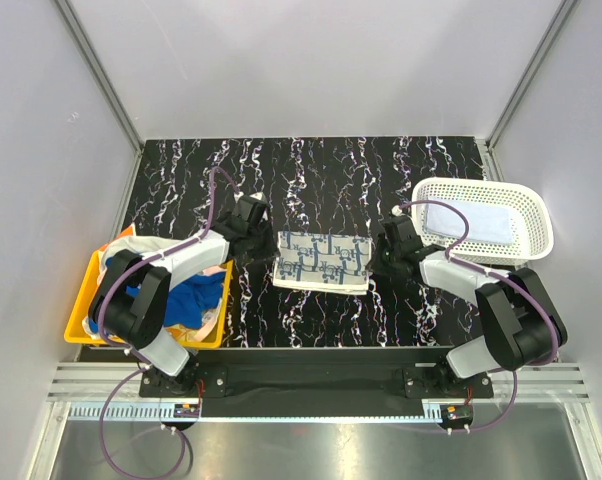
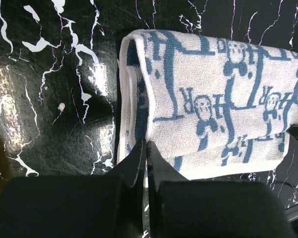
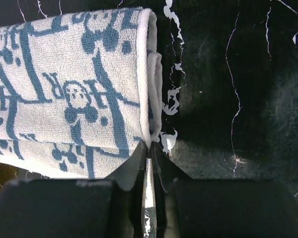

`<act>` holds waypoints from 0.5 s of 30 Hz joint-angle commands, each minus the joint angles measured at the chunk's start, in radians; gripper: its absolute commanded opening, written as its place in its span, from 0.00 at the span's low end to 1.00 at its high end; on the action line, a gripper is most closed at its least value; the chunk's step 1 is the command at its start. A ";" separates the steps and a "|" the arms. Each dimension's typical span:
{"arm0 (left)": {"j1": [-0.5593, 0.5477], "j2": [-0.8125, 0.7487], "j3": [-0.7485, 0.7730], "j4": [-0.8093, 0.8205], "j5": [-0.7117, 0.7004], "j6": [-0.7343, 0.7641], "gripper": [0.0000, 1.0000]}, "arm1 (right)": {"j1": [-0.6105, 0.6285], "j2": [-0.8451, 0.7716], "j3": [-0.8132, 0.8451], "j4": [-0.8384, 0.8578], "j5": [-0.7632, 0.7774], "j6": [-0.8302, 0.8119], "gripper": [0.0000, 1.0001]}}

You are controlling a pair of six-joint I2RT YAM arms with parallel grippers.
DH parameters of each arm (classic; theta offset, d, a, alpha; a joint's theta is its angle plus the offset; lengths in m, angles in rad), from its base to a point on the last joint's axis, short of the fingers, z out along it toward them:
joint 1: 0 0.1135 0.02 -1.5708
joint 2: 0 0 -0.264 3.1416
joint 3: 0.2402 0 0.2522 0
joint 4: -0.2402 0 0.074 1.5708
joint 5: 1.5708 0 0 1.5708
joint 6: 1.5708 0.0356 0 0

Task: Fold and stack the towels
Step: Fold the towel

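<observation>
Patterned towel: the white patterned towel (image 1: 323,258) with blue print lies folded near the middle of the black marbled worktop (image 1: 311,170), between the two arms, its long side running left to right.
Towel's fold: in the left wrist view the top layer (image 2: 213,99) curves over a lower one, and a white hem shows along the near edge.
Left fingers: the left fingers (image 2: 134,163) are pressed together with their tips at the towel's left end; I cannot tell whether cloth is caught between them.
Right fingers: the right fingers (image 3: 131,166) are drawn in on the towel's right end (image 3: 65,84), and the white hem runs straight in between their tips.
Yellow bin: the yellow bin (image 1: 76,325) sits at the left edge, holding a blue towel (image 1: 196,295) among other crumpled cloths.
White basket: the white basket (image 1: 536,235) stands at the right, with a pale towel (image 1: 471,220) lying flat inside.
</observation>
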 commanded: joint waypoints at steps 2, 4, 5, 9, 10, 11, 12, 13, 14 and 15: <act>-0.005 0.002 0.038 0.005 0.000 0.015 0.00 | 0.009 -0.034 0.055 -0.033 0.035 -0.032 0.13; -0.005 0.001 0.045 0.003 0.001 0.017 0.00 | 0.009 -0.029 0.064 -0.048 0.041 -0.036 0.25; -0.005 -0.001 0.047 -0.001 0.003 0.017 0.00 | 0.009 -0.031 0.064 -0.047 0.043 -0.040 0.28; -0.005 0.001 0.052 -0.003 0.007 0.017 0.00 | 0.009 -0.028 0.061 -0.041 0.046 -0.035 0.32; -0.005 0.001 0.053 -0.001 0.009 0.017 0.00 | 0.009 -0.026 0.061 -0.035 0.046 -0.035 0.33; -0.005 0.001 0.052 -0.003 0.009 0.015 0.00 | 0.009 -0.025 0.061 -0.035 0.047 -0.033 0.33; -0.005 0.002 0.052 -0.001 0.009 0.015 0.00 | 0.009 -0.023 0.063 -0.030 0.047 -0.033 0.34; -0.005 0.001 0.052 -0.001 0.009 0.017 0.00 | 0.009 -0.012 0.067 -0.030 0.047 -0.035 0.34; -0.005 0.004 0.052 0.000 0.011 0.017 0.00 | 0.009 -0.008 0.070 -0.031 0.046 -0.035 0.34; -0.003 0.006 0.050 0.000 0.012 0.017 0.00 | 0.009 -0.003 0.072 -0.028 0.047 -0.035 0.34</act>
